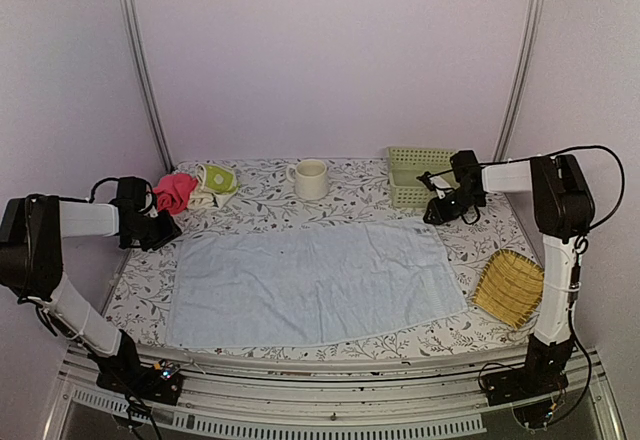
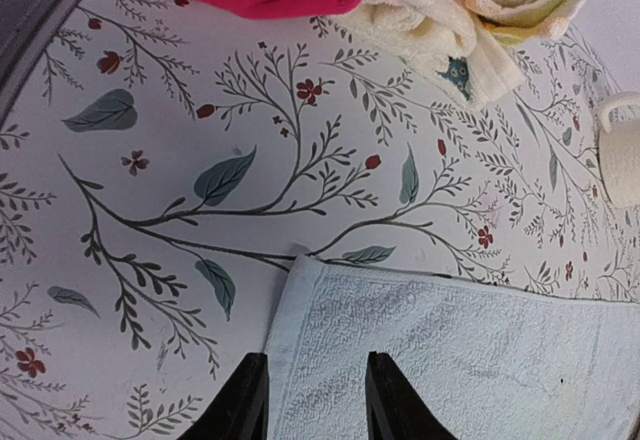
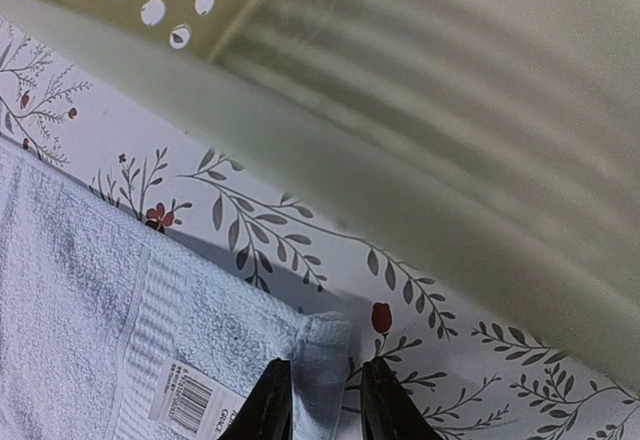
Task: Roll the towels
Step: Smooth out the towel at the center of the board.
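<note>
Barcode label (image 3: pixel 190 400) on blue towel (image 3: pixel 70 300), perhaps "GRACE"

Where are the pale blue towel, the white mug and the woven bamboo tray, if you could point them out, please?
pale blue towel (image 1: pixel 310 280), top external view, middle of the spread cloth.
white mug (image 1: pixel 311 180), top external view, its outer wall.
bamboo tray (image 1: pixel 509 287), top external view, bare woven face.

Falls soft, even and diffuse, casting faint shadows only. Reads crisp on the pale blue towel (image 3: pixel 80 290) just ahead of the right claw (image 3: pixel 325 388); blurs heavily over the green perforated basket (image 3: pixel 450 110) farther ahead.
</note>
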